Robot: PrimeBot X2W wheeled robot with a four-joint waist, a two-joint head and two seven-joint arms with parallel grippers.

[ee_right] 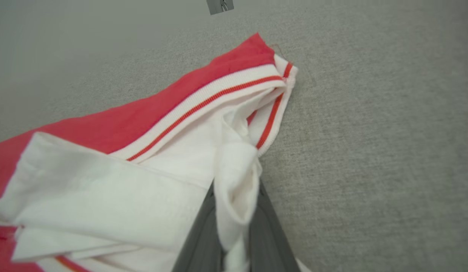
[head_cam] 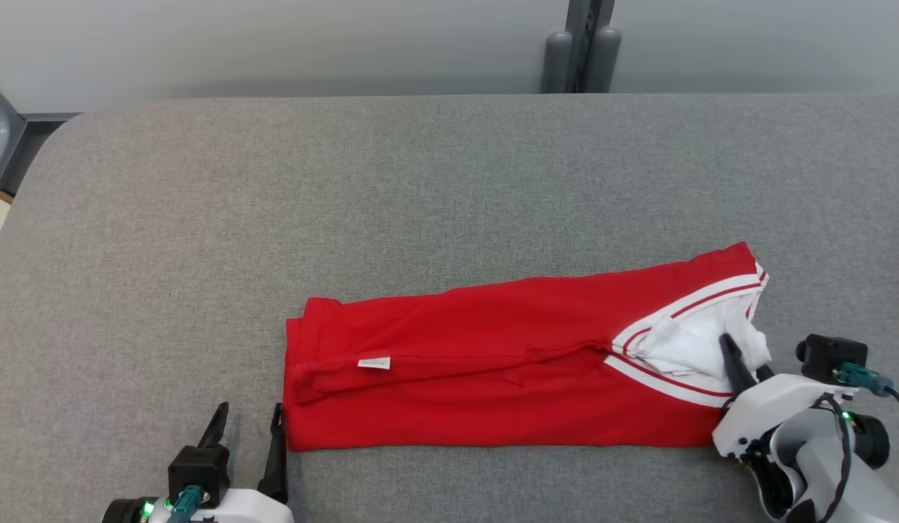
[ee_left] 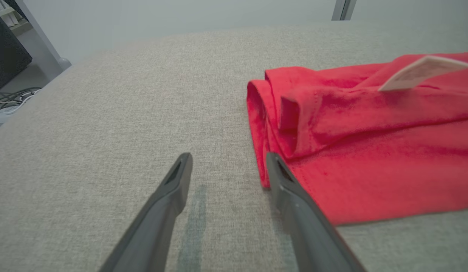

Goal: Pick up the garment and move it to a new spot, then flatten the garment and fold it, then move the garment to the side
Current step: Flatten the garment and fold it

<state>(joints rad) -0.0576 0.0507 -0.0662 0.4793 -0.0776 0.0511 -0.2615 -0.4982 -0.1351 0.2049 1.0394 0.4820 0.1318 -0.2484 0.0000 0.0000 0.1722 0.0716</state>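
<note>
Right gripper (head_cam: 733, 357) jaws pinch only white collar flap (ee_right: 237, 181): slip risk. Left gripper (head_cam: 249, 420) jaws spread, beside red shirt (head_cam: 493, 363); one-sided lift undoes fold.

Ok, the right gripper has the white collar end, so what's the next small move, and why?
Probably slide the left gripper slightly toward the garment so its open fingers straddle the near red corner, ready to pinch. The right gripper is shut on the white collar, while the left one's jaws hold nothing, one finger just beside the edge.
</note>
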